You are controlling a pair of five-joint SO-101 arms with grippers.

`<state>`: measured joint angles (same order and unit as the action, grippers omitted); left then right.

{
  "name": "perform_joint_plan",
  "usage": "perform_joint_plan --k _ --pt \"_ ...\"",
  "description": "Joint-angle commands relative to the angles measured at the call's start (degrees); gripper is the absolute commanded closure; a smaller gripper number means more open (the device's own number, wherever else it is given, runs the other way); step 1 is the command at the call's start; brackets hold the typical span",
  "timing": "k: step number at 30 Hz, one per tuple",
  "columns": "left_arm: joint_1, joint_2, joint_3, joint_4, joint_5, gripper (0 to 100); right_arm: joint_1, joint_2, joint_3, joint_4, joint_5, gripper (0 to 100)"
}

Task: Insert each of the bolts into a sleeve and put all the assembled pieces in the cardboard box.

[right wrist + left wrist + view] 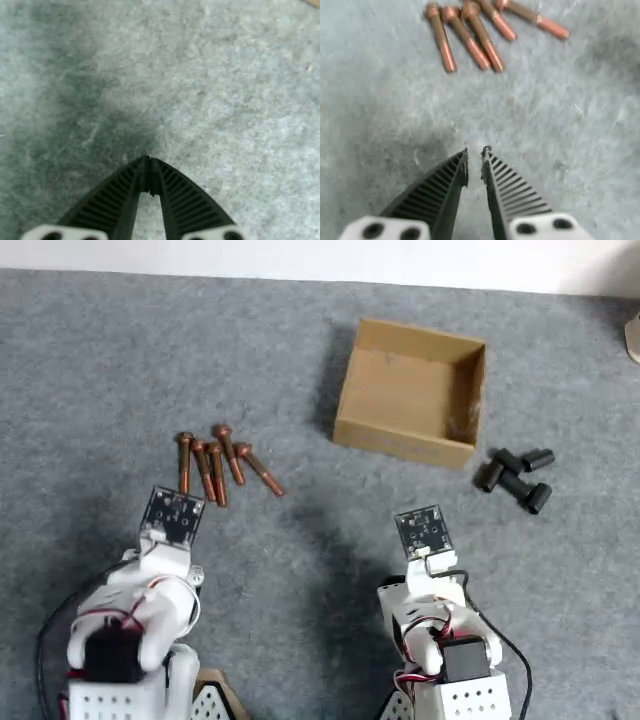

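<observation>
Several copper bolts (218, 464) lie side by side on the grey carpet left of centre; the left wrist view has these bolts (479, 37) just beyond my left gripper (474, 152), whose fingers are a small gap apart with nothing between them. Several black sleeves (514, 477) lie in a loose heap at the right, beside the cardboard box (412, 446), which stands open with nothing inside. My right gripper (146, 161) hovers over bare carpet, its fingertips touching, holding nothing. In the high view both arms sit at the near edge, the left arm (172, 518) just below the bolts.
Grey carpet covers the whole table. There is free room between the bolts and the box and in front of both arms. A pale object (633, 338) shows at the far right edge.
</observation>
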<state>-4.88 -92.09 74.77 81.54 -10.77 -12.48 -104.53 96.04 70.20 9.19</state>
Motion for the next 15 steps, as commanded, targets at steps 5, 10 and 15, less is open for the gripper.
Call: perform_joint_plan --k 5,10,15 --pt "-0.6 32.8 -16.5 -5.7 -0.2 93 -0.3 -0.5 8.5 -0.9 0.1 99.5" --pt "-2.5 48.9 -21.7 -13.8 -0.2 93 -0.3 -0.5 8.5 -0.9 0.3 99.5" --pt "-5.7 60.1 -24.0 -25.0 -0.3 93 -0.2 -0.5 8.5 -0.9 0.4 99.5"
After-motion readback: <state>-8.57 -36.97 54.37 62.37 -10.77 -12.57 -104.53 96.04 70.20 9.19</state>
